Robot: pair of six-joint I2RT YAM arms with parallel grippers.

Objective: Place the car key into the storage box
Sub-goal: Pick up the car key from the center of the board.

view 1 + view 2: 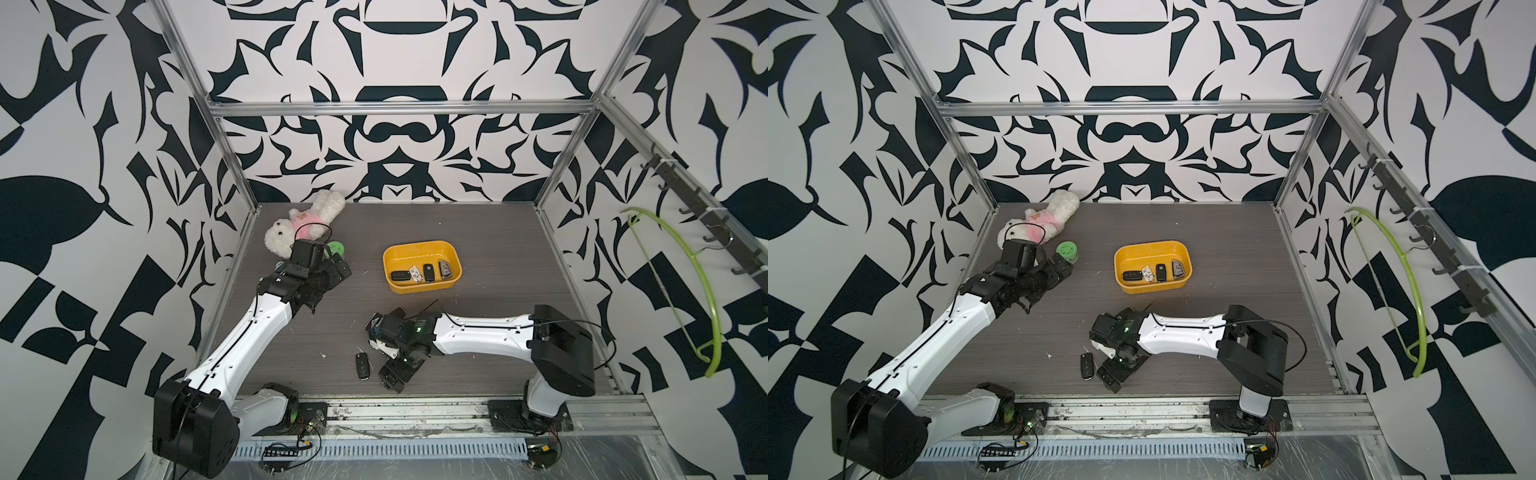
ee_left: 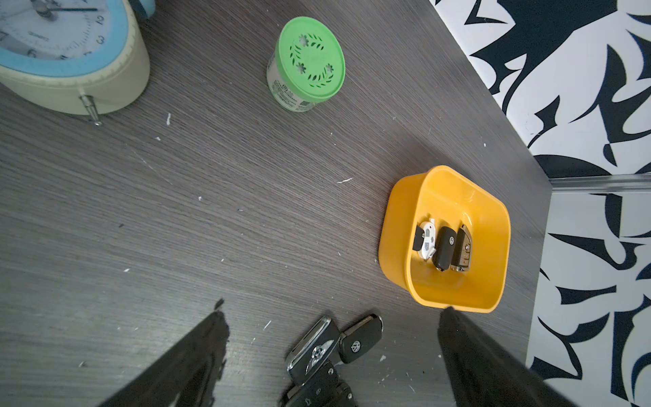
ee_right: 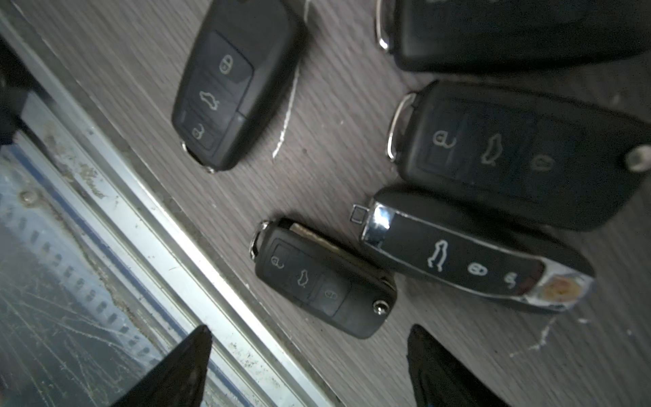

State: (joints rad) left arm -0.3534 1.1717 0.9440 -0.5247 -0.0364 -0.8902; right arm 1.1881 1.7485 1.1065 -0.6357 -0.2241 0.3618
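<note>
The yellow storage box (image 1: pixel 422 249) (image 1: pixel 1152 251) (image 2: pixel 394 225) stands mid-table with several keys inside. In both top views a black car key (image 1: pixel 362 365) (image 1: pixel 1086 365) lies alone near the front edge, just left of my right gripper (image 1: pixel 395 374). In the right wrist view that gripper (image 3: pixel 310 331) is open and empty, just off a small flip key (image 3: pixel 324 278). Several more black keys (image 3: pixel 510 155) lie close by. My left gripper (image 1: pixel 332 274) (image 2: pixel 333 313) hangs open near the green-lidded jar, touching nothing.
A green-lidded jar (image 1: pixel 337 248) (image 2: pixel 306 67) and a blue-faced clock (image 2: pixel 67 53) stand by the left gripper. A white plush rabbit (image 1: pixel 307 224) lies at the back left. The metal front rail (image 3: pixel 141 218) runs close to the right gripper.
</note>
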